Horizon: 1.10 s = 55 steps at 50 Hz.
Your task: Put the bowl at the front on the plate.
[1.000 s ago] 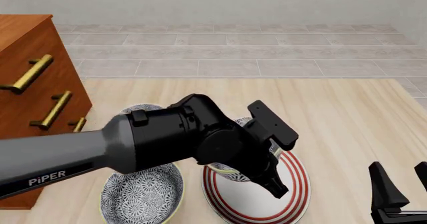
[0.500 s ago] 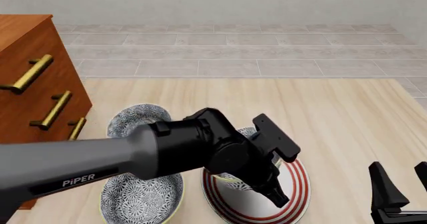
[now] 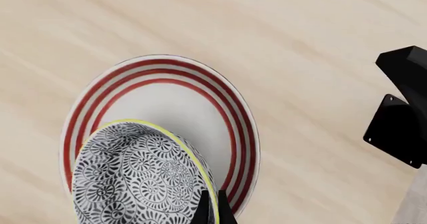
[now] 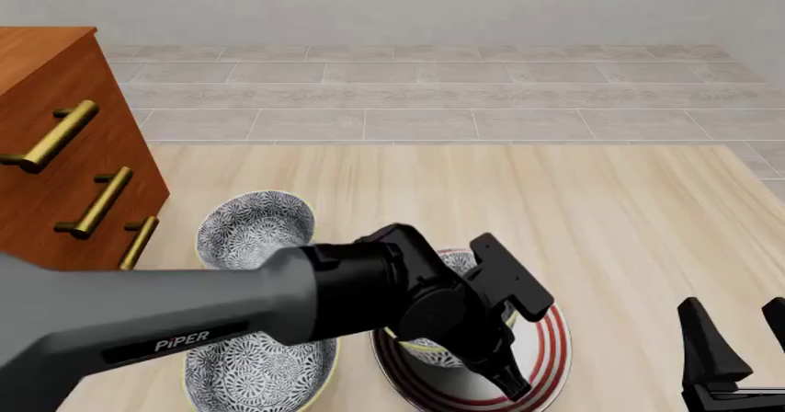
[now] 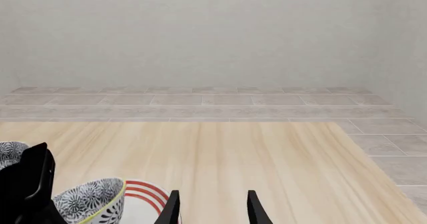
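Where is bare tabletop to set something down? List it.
Free: the wood between the plate and the right claw, and the far strip beyond the back bowl. Crowded: near left, with dresser, nearest bowl and left arm.

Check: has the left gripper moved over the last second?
Yes. The left gripper has dropped lower over the plate, toward its near rim, carrying the bowl.

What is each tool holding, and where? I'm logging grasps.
Left tool pinches the bowl by its yellow rim, over the plate. Right tool holds nothing.
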Available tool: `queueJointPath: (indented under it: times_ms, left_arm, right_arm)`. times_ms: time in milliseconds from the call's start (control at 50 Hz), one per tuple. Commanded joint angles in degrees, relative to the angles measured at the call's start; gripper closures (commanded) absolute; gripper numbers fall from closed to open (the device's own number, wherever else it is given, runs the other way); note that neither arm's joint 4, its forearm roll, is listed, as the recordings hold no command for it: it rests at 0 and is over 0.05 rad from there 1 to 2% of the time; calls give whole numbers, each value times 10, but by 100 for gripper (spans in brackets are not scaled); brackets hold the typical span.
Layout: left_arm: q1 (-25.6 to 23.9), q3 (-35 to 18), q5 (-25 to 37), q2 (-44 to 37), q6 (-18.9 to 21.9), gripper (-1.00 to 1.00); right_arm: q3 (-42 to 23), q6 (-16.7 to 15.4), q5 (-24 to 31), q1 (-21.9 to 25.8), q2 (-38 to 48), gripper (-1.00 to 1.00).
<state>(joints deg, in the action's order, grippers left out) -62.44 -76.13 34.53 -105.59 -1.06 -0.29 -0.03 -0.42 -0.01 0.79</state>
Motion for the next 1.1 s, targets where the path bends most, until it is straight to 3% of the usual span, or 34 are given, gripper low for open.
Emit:
queueJointPath:
  times_ms: [20, 380, 400, 860, 1100]
  left_arm:
    - [-2, 1, -7, -11, 0, 100]
    - [-6, -2, -11, -20, -6, 100]
    - [-5, 0, -12, -20, -5, -100]
    - [-24, -21, 22, 2, -27, -100]
    - [12, 23, 30, 94, -11, -100]
  right_arm:
    - [1, 0, 1, 0, -2, -100]
    - [1, 0, 1, 0, -2, -100]
    - [1, 0, 1, 0, -2, -100]
    - [1, 0, 1, 0, -2, -100]
    - [1, 0, 1, 0, -2, -100]
